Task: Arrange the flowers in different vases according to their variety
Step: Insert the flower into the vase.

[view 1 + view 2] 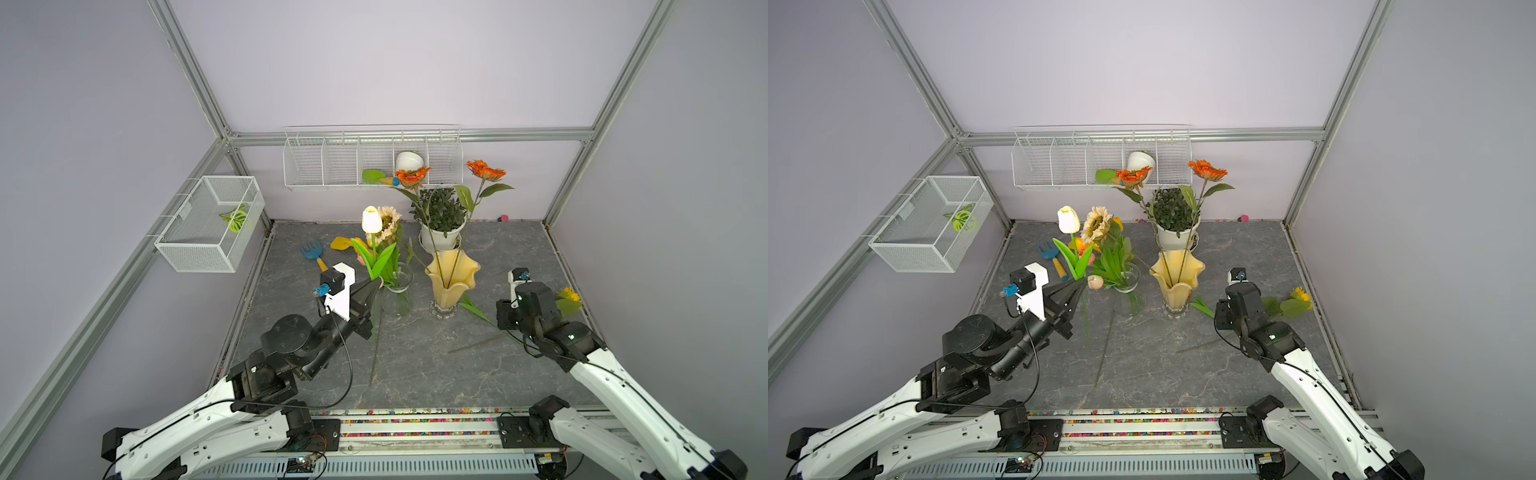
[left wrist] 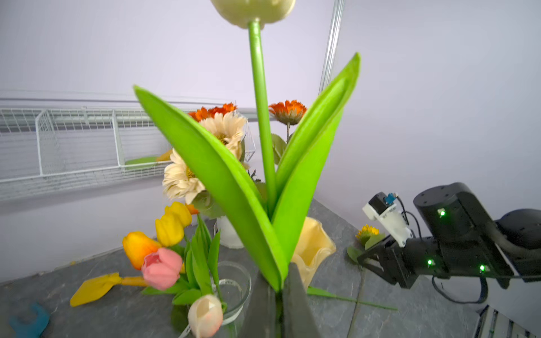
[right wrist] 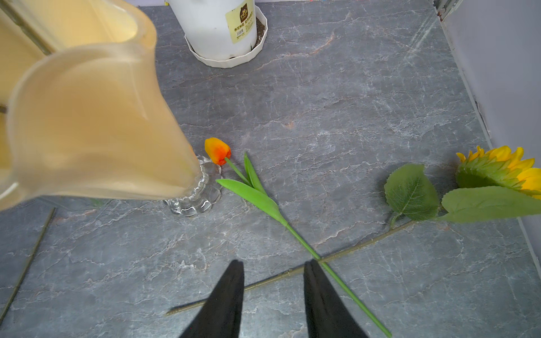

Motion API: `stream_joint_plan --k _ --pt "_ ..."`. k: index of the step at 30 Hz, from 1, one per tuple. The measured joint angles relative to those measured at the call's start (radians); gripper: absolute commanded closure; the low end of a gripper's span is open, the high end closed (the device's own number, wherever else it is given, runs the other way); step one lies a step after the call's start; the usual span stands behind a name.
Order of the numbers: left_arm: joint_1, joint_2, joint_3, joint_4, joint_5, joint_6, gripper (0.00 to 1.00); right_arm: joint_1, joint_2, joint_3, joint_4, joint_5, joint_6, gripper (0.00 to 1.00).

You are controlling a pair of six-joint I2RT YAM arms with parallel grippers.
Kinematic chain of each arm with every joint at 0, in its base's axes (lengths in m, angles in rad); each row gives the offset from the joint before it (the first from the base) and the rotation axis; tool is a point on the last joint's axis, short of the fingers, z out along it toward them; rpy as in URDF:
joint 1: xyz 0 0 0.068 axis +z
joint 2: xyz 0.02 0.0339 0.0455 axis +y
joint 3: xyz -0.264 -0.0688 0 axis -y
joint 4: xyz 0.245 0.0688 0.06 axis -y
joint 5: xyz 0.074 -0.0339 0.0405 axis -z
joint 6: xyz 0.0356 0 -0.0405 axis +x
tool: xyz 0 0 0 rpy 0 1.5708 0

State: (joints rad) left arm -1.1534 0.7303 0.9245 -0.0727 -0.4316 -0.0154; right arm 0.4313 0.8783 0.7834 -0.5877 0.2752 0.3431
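Left wrist: left gripper (image 2: 279, 281) is clamped tight on the white tulip (image 2: 253, 11), on the stem just under the leaves. (Mei)

Where's that relative to the yellow vase (image 1: 452, 274)? (Raj)

The clear vase (image 1: 398, 286) stands just beside the yellow vase on the left arm's side. The white tulip is upright on the near side of the clear vase, and its stem hangs outside both. (Mei)

Vase contents? (Raj)

Yellow vase has two orange flowers (image 1: 412, 176). Clear vase has small tulips (image 2: 164, 263): yellow, orange, pink, pale. A cream sunflower (image 1: 1096, 224) head sits among them, but I can't tell where its stem goes. (Mei)

Right side? (Raj)

Right gripper (image 3: 273, 264) is part-open and holds nothing. It's over the table (image 3: 351, 117) where the orange tulip (image 3: 217, 150) stem crosses the yellow sunflower (image 3: 500, 169) stem. The orange tulip bud lies right at the yellow vase's foot, and the yellow sunflower head lies well apart from the vase. (Mei)
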Motion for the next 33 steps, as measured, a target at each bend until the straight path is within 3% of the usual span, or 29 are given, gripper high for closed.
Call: stream_joint_plan --k 5,13,23,27,33 --pt "-0.01 0.122 0.048 0.125 0.074 0.074 1.0 0.0 0.0 0.0 0.0 0.0 -0.001 0.6" --pt "-0.026 0.244 0.124 0.144 0.193 0.225 1.0 0.0 0.0 -0.001 0.0 0.0 -0.007 0.6" --pt "-0.025 0.31 -0.054 0.421 0.258 0.556 1.0 -0.001 0.011 -0.002 0.0 0.001 -0.008 0.6" --pt "0.002 0.388 -0.114 0.557 0.297 0.58 1.0 -0.002 0.011 -0.002 0.0 0.004 -0.008 0.6" --pt "0.111 0.429 -0.183 0.726 0.372 0.56 1.0 -0.007 0.016 -0.002 0.0 0.004 -0.015 0.6"
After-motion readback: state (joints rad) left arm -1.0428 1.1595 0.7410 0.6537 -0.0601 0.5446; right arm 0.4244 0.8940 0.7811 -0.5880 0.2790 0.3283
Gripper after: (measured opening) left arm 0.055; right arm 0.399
